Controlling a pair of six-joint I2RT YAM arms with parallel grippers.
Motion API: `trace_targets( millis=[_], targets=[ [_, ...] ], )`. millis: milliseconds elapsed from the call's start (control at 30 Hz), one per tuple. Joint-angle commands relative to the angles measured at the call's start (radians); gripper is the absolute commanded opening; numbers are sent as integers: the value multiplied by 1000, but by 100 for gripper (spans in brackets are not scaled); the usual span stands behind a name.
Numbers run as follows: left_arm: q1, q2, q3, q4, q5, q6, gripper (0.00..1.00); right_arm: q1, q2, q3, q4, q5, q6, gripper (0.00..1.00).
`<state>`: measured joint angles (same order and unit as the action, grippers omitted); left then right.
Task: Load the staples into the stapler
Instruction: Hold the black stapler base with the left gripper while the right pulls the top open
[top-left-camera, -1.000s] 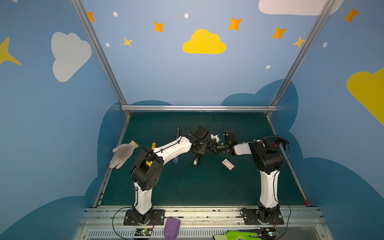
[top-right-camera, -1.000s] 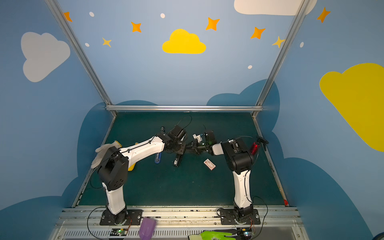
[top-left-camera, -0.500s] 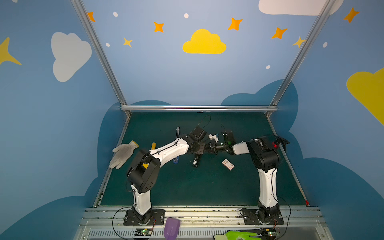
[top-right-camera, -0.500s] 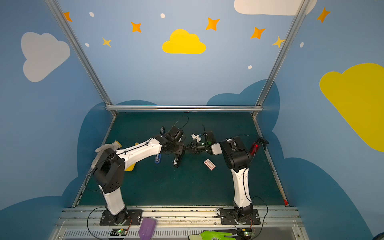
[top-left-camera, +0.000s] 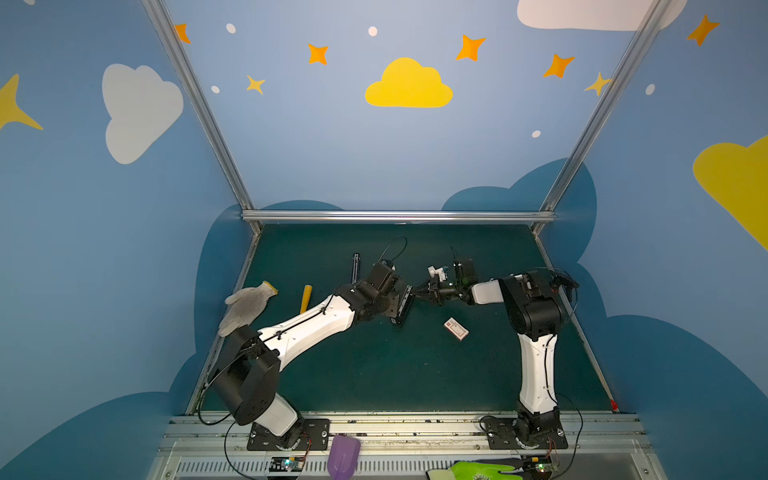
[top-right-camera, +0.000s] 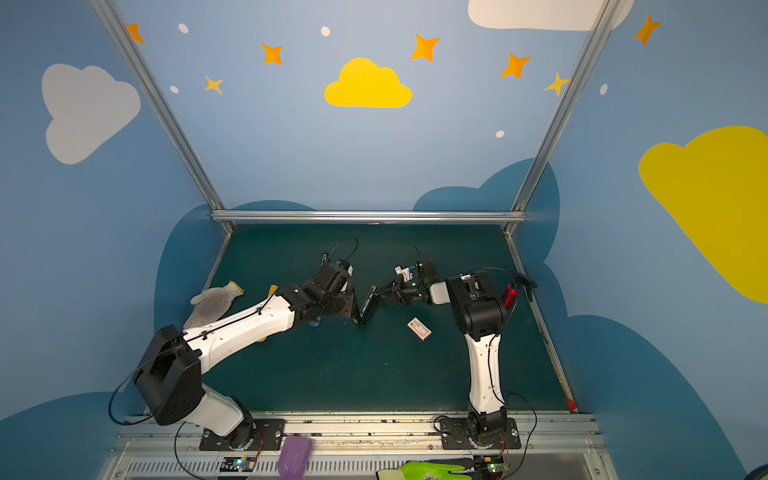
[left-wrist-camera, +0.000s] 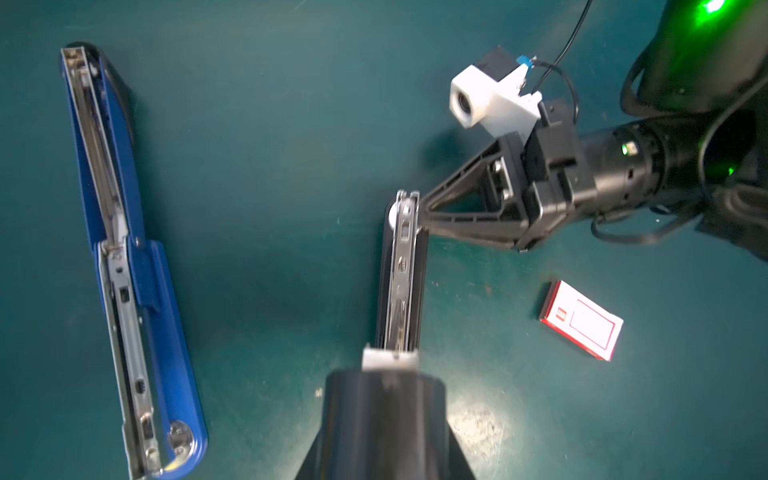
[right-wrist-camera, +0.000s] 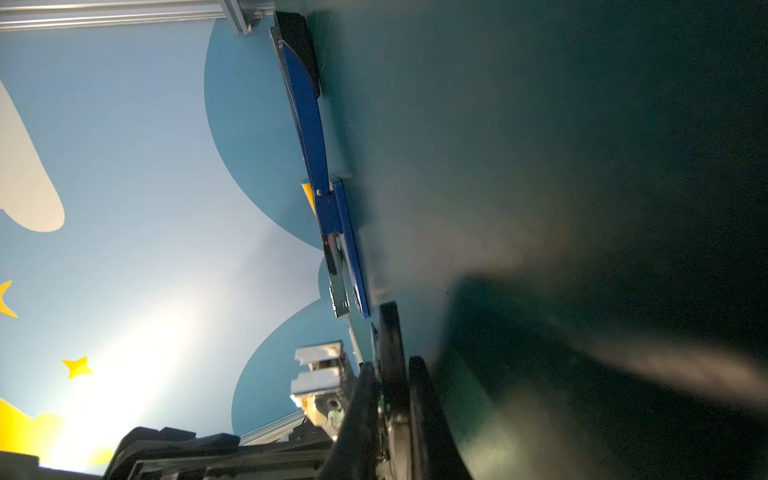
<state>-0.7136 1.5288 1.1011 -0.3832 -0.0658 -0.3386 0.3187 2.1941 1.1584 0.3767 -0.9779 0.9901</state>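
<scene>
A black stapler (left-wrist-camera: 401, 282) with a silvery channel is held above the green mat, my left gripper (left-wrist-camera: 390, 365) shut on its near end. My right gripper (left-wrist-camera: 415, 220) is shut on the stapler's far tip (right-wrist-camera: 390, 332), one finger on each side. In both top views the two grippers meet at mid-table, left gripper (top-left-camera: 395, 307) and right gripper (top-left-camera: 415, 293), with the stapler (top-right-camera: 368, 305) between them. The small white box with a red border (left-wrist-camera: 582, 320) lies closed on the mat (top-left-camera: 456, 328). The staples themselves are hidden.
A blue stapler (left-wrist-camera: 124, 257) lies opened flat on the mat beside the left arm. A white glove (top-left-camera: 249, 305) and a yellow object (top-left-camera: 306, 297) lie at the left edge. A purple scoop (top-left-camera: 343, 457) and a green glove (top-left-camera: 478, 471) sit on the front rail.
My right gripper's fingers have closed onto the black stapler's far tip. The left gripper keeps its hold, and its arm has drawn back to the left, while the right arm has barely moved.
</scene>
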Motion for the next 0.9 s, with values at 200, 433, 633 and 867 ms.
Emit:
trace_targets(
  millis=[200,433,633,867],
  targets=[
    [-64,-156,-192,-21,-123,-75,4,-91,15,27,-42,119,4,0],
    [-103,-192,-316,23,-152,-123,4,-119,24,27,-47,117,-1,0],
    [-140,-214,-415,77,-164,-165,4,-143,33,26,-28,98,4,0],
    [-161,-190,-479,131,-166,-198,4,-158,51,32,-13,74,9,0]
  ],
)
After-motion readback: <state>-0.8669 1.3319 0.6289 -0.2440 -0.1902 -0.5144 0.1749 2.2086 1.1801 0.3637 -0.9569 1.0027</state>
